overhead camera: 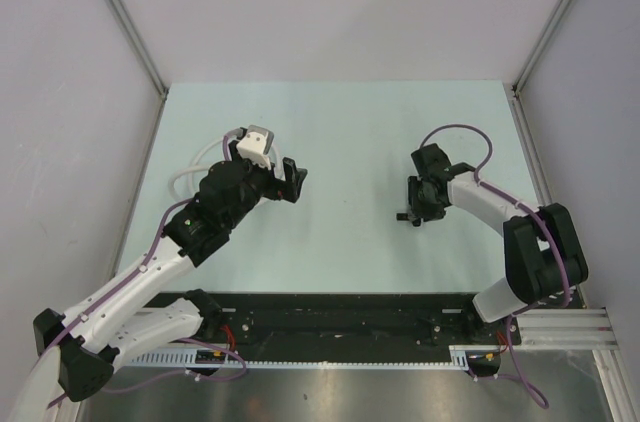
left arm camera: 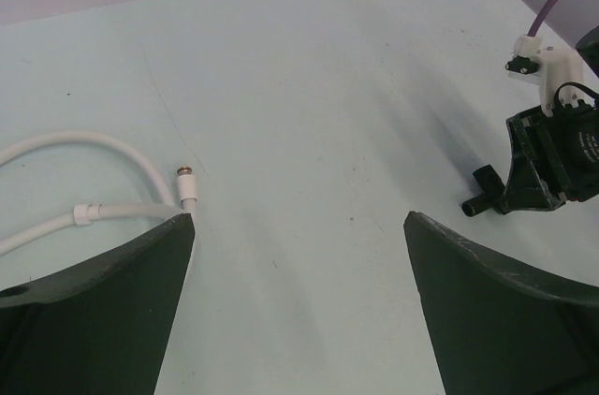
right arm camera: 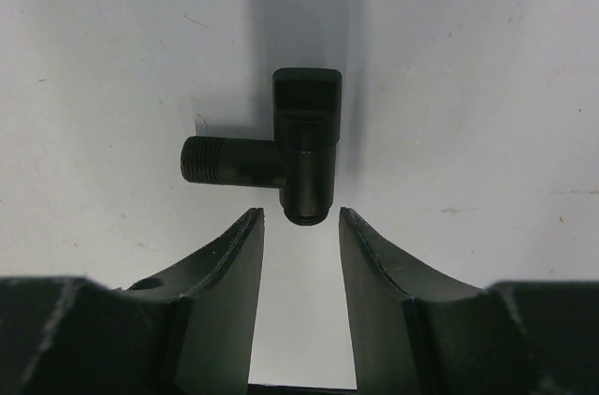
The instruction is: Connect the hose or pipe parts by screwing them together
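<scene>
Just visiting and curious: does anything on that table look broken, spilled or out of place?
Nothing stands out. The white hose lies loosely looped beside the left gripper; the black threaded fitting lies intact before the right gripper.

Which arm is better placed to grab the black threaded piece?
Right: the right gripper points straight at the black threaded fitting, jaws partly open. The left gripper is off by the white hose.

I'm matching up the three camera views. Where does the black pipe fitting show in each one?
Top external: the black fitting lies right of centre, at the tips of the right gripper.
Left wrist: near the right edge at mid-height, just left of that gripper.
Right wrist: dead centre, its lower end between the fingers.
Shared landmark: the right gripper.
</scene>
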Motion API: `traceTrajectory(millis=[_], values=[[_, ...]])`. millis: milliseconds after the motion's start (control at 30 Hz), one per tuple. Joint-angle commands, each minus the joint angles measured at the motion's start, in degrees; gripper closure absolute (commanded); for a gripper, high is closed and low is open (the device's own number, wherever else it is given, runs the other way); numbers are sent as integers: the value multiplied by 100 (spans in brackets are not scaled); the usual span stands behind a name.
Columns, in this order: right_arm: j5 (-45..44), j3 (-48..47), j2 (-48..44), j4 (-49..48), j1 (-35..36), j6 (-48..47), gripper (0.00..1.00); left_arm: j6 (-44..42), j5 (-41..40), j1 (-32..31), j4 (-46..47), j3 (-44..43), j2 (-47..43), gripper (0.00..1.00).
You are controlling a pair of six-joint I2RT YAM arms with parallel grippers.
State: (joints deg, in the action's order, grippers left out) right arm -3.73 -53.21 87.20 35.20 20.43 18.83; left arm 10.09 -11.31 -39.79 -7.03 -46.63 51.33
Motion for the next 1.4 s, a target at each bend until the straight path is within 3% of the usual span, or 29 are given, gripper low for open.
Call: traceTrajectory(millis=[0,500,867,1000,1133,1267,1367], values=[[48,74,139,-224,32,-99,57,20,85,-20,96,-250,-18,0],[-119,215,482,-646,49,-195,64,64,59,-20,79,-267,26,0],[-875,267,105,-865,356,-415,84,230,305,-20,-150,-434,105,0],[-1218,267,-281,-980,699,-573,90,406,507,-20,-150,-469,105,5],[-1385,267,-738,-1164,998,-757,94,1036,1085,329,-132,-461,123,13],[-1315,329,-1405,-1427,1349,-1039,95,2312,3042,1226,-88,-154,219,17],[-1166,495,-1914,-1787,1665,-1302,95,2367,3442,1456,-35,-56,325,16]])
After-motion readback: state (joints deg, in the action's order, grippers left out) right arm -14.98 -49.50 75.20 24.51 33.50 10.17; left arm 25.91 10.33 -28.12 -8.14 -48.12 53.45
